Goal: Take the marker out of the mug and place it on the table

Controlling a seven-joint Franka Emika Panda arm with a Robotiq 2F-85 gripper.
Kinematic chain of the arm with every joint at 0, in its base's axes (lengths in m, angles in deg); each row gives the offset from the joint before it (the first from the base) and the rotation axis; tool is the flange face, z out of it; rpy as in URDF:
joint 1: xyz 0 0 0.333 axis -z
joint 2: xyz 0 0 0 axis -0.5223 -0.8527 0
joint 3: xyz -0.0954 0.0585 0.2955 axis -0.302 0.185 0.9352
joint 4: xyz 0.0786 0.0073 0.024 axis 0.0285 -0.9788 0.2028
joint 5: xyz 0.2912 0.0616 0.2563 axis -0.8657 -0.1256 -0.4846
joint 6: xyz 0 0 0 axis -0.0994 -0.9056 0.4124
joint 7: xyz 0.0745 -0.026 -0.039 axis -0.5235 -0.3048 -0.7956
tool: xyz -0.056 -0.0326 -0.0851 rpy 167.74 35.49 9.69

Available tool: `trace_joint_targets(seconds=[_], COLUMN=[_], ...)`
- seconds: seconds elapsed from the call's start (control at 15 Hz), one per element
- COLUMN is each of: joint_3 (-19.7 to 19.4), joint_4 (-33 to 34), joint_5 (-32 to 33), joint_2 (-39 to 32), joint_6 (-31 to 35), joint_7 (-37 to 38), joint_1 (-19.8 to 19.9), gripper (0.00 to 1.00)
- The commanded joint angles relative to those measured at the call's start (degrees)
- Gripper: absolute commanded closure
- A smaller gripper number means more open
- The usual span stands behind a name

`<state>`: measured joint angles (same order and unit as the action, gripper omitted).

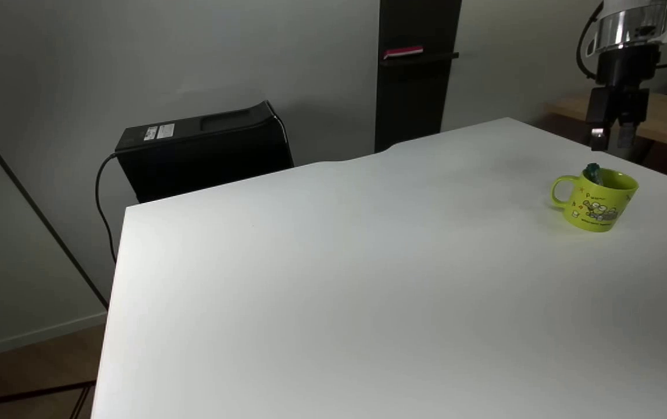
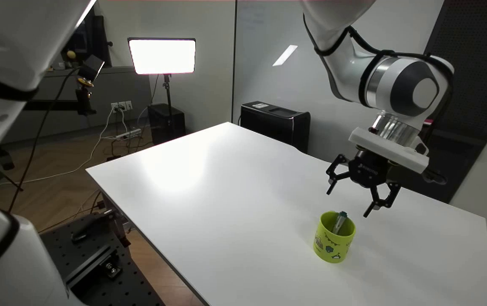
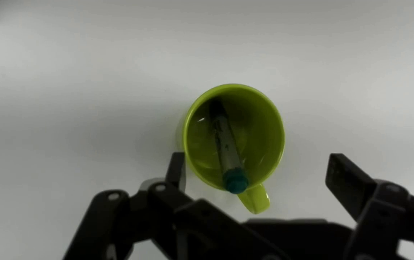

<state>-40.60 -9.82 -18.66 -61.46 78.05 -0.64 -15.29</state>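
A lime-green mug [image 1: 592,209] [image 2: 326,242] stands upright on the white table [image 1: 333,279] [image 2: 235,204]. A marker [image 1: 594,173] [image 2: 339,223] leans inside it, with its teal end at the rim; its lower end is down in the mug. In the wrist view the marker [image 3: 227,148] lies slanted across the opening of the mug [image 3: 266,133], its teal end on the handle side. My gripper [image 1: 613,139] [image 2: 347,204] is open and empty above the mug, apart from it. In the wrist view my gripper [image 3: 256,159] has the marker's teal end between its spread fingers, nearer the left finger.
A black box-shaped device [image 1: 205,148] [image 2: 275,123] stands behind the table's far edge. A lit lamp panel [image 2: 161,56] stands beyond the table. Part of the white robot arm [image 2: 9,221] fills the left side of an exterior view.
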Motion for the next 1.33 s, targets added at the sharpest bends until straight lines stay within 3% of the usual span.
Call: trace_joint_targets(seconds=[0.0, 0.53, 1.27], joint_3=[1.0, 1.3, 0.9], joint_4=[4.9, 8.7, 13.7], joint_5=[0.9, 2.2, 4.5], joint_2=[-4.0, -8.2, -11.4], joint_6=[-2.3, -0.9, -3.7], joint_7=[1.5, 2.1, 4.7], joint_1=[0.6, 0.1, -0.3], gripper=[0.00, 0.00, 0.00])
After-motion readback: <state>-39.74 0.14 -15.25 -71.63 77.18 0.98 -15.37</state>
